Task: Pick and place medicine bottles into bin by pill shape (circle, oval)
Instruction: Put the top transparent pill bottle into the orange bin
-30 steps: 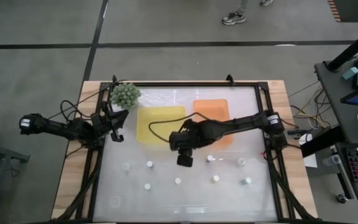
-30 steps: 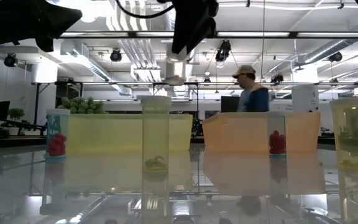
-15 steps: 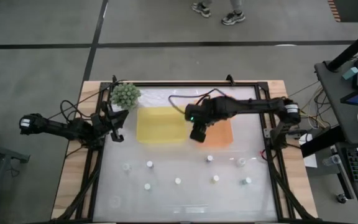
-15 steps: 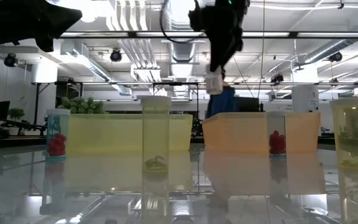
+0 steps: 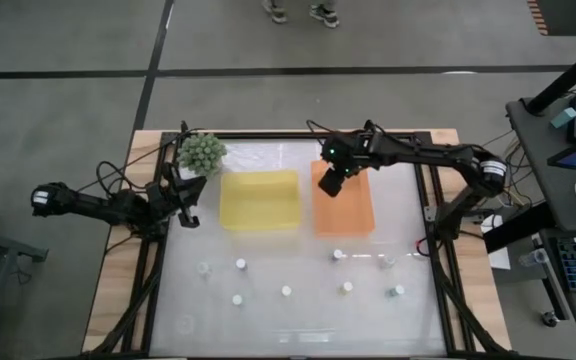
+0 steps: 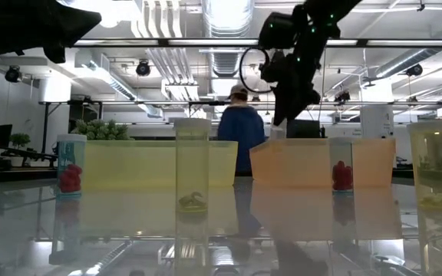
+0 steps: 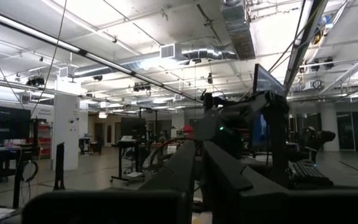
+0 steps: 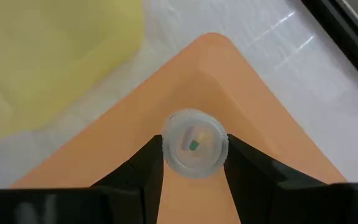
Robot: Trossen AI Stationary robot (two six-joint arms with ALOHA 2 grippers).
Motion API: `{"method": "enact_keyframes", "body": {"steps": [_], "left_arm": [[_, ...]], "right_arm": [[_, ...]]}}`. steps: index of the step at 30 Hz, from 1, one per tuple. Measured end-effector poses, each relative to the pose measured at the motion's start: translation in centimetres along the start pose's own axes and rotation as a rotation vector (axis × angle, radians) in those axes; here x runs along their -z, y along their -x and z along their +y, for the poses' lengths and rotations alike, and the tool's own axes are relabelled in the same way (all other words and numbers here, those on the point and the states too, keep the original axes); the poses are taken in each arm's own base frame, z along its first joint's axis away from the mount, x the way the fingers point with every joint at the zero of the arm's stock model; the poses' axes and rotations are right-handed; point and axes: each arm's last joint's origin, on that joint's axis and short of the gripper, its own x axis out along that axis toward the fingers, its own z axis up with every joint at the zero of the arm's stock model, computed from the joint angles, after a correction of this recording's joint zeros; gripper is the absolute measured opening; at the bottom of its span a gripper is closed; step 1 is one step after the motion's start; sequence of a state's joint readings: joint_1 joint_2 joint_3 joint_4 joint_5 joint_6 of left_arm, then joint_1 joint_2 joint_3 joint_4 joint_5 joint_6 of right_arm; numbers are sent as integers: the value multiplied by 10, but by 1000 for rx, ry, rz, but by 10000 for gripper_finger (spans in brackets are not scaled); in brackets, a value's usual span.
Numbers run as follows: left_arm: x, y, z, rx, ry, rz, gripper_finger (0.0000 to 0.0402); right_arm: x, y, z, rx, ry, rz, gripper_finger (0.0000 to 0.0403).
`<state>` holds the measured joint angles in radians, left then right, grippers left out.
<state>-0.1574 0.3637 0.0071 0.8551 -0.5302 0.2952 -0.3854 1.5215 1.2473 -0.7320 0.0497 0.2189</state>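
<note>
A: Where is the right hand?
B: Above the orange bin, its fingers clamped on one medicine bottle.
A: And the left hand?
B: At the tabletop's left edge, fingers together, holding nothing. Other bottles stand on the tabletop.
</note>
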Motion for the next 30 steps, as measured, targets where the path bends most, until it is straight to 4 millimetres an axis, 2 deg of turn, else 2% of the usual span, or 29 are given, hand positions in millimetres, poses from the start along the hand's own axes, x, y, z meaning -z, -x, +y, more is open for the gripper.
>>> {"method": "enact_keyframes", "body": {"steps": [7, 18, 24, 30], "left_arm": [[0, 0, 0, -3, -8, -1, 15], [-1, 0, 0, -3, -8, -3, 15], [-1, 0, 0, -3, -8, -3, 15], [-1, 0, 0, -3, -7, -3, 15]], "right_arm": [[0, -22, -12, 28, -4, 48, 141], [-1, -46, -11, 34, 6, 75, 141], [-1, -51, -11, 36, 5, 86, 145], [-1, -51, -11, 36, 5, 84, 180]]}}
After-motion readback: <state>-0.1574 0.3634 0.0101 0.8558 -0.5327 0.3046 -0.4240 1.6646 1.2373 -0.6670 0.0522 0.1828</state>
